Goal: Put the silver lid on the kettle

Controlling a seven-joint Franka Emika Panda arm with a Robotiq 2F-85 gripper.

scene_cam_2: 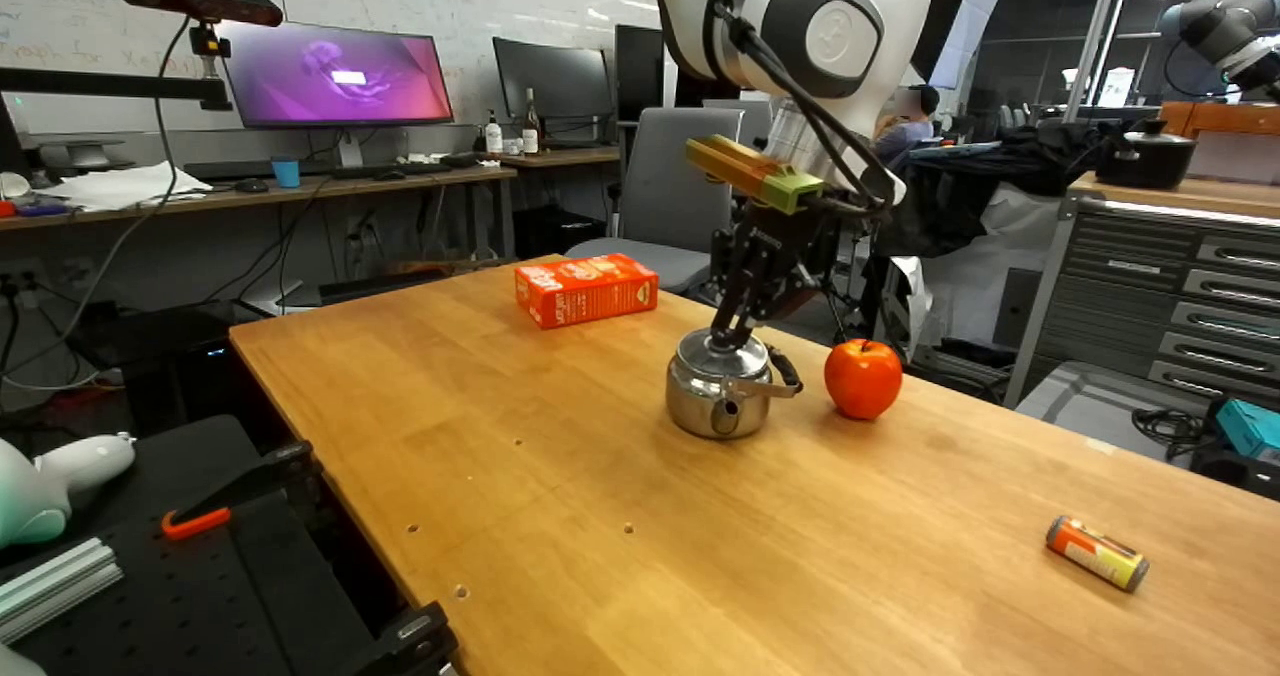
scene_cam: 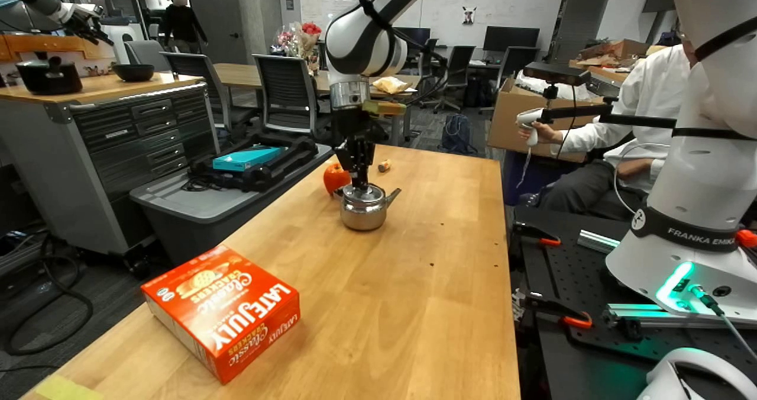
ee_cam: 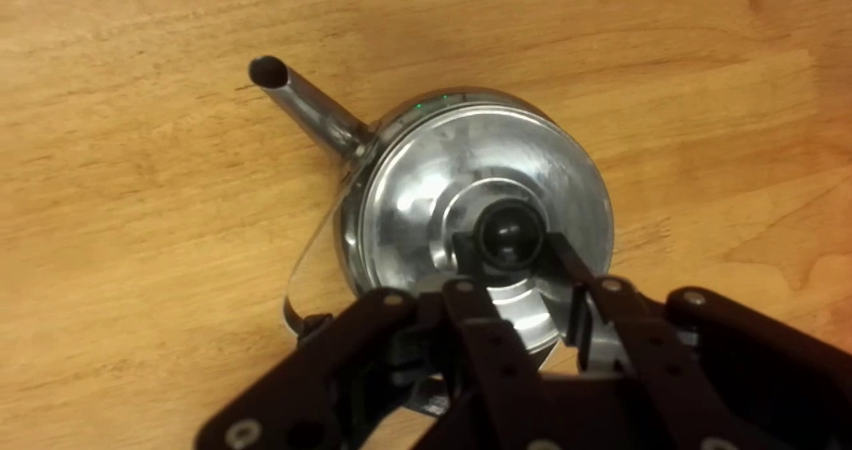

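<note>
The silver kettle (scene_cam: 363,218) stands upright on the wooden table in both exterior views (scene_cam_2: 695,406). Its spout (ee_cam: 319,114) points to the upper left in the wrist view, and its handle is folded down to the side. The silver lid (ee_cam: 546,164) lies over the kettle's top opening and looks level in both exterior views (scene_cam_2: 700,358). I cannot tell whether its rim is fully seated. My gripper (ee_cam: 509,245) points down above the kettle, with a fingertip on each side of the lid's black knob (ee_cam: 510,230), shut on it. The gripper also shows in both exterior views (scene_cam: 359,182) (scene_cam_2: 730,338).
A red apple (scene_cam_2: 863,379) stands close beside the kettle on the handle side. An orange cracker box (scene_cam: 222,311) lies on the table further off. A small battery-like cylinder (scene_cam_2: 1097,554) lies on the table. A seated person (scene_cam: 621,122) is beside the robot base.
</note>
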